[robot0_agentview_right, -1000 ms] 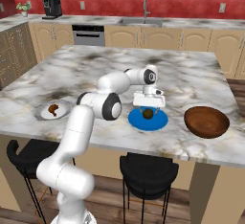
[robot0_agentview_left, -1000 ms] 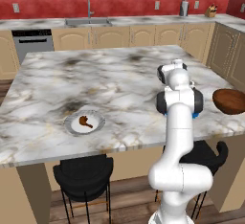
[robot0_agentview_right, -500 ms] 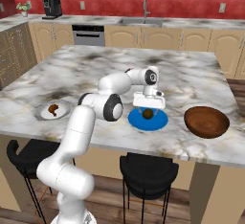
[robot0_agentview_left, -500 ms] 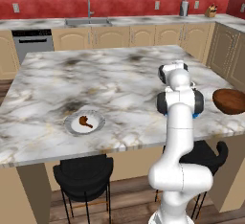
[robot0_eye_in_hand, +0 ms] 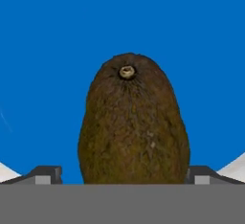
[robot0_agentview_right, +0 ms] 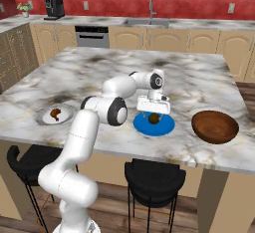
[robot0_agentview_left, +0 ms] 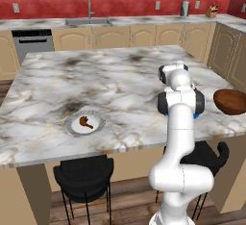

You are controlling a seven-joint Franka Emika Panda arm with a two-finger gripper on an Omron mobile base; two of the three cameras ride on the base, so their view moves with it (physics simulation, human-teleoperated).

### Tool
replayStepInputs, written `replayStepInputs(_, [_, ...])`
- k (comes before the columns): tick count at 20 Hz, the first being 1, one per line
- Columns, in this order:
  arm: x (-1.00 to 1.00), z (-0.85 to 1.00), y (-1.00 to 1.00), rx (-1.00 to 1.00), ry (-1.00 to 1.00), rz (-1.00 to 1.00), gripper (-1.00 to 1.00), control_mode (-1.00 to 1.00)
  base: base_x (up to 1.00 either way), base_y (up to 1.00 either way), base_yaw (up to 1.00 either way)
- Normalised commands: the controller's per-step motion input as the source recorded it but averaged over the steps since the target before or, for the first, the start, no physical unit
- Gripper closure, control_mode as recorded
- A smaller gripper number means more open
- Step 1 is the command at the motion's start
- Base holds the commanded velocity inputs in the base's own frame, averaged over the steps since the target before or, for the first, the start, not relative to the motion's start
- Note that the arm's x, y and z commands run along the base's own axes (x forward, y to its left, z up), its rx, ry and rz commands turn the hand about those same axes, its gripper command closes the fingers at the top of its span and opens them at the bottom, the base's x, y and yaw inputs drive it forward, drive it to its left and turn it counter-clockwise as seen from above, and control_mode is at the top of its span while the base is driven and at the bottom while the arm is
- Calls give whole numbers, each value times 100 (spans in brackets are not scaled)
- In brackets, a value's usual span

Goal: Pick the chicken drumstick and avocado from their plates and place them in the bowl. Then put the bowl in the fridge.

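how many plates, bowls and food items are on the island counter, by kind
plates: 2, white plate and blue plate
bowls: 1, brown bowl
food items: 2, chicken drumstick and avocado
total: 5

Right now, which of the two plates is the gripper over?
The blue plate, holding the avocado; the open gripper hangs directly above it. The white plate with the drumstick sits far along the counter.

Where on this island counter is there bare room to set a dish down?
The far half of the marble counter toward the sink is bare, as is the stretch between the white plate and the arm. The near right edge is crowded: blue plate with avocado, gripper, bowl.
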Motion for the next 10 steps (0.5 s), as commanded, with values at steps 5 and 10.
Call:
replayStepInputs(5, [-21,0,-9,0,-1,0,-100,-100,0,0,0])
replayStepInputs(10, [-20,-1,0,0,-9,0,-100,-100,0,0,0])
